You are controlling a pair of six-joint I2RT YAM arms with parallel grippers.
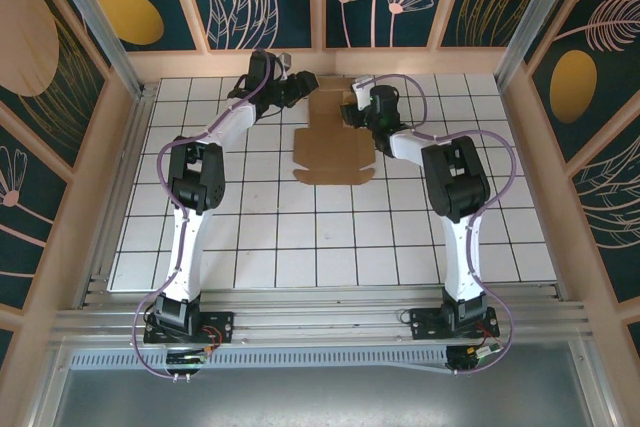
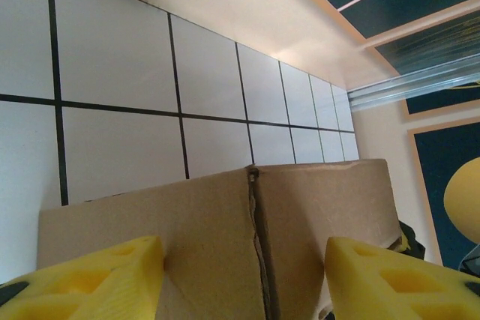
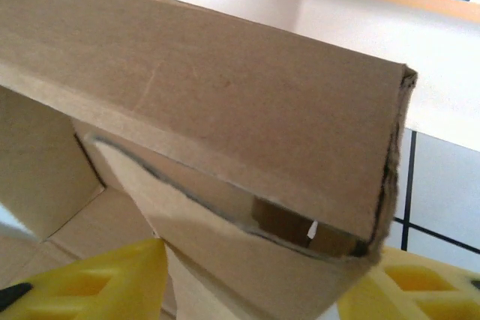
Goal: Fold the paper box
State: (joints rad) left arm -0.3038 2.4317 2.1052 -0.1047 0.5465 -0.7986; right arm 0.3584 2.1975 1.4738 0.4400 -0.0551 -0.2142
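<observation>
From above, the box (image 1: pixel 335 152) lies on the far half of the table (image 1: pixel 250 237). Its near flaps are flat and its far end is raised between the left gripper (image 1: pixel 303 87) and the right gripper (image 1: pixel 358 112). The two heads are near each other, and the back wall (image 1: pixel 320 52) is just behind them. A push away from us could jam the sheet against that wall, and an inward swing could knock one head on the other. Open tiles toward us and out to both sides give the free room.

At the left wrist, the left gripper (image 2: pixel 240 282) is released, with its yellow fingers (image 2: pixel 90 279) wide apart. A raised side of the box (image 2: pixel 322 207) looks to lie just beyond the tips. Two panels meet there at a ragged seam (image 2: pixel 255 222). We judge that an off-centre press would spread the seam and tip the side outward over the tiles.

At the right wrist, a folded-over side of the box (image 3: pixel 210 103) runs down between the fingers (image 3: pixel 97 282) of the right gripper (image 3: pixel 251 282). We cannot tell whether they clamp it or only straddle it. The fold gapes at its end corner, so it looks not yet tucked. Let go now, it would likely spring open; squeezed too hard, the crease could crush. There is room inside the box to the left, and tile shows to the right.
</observation>
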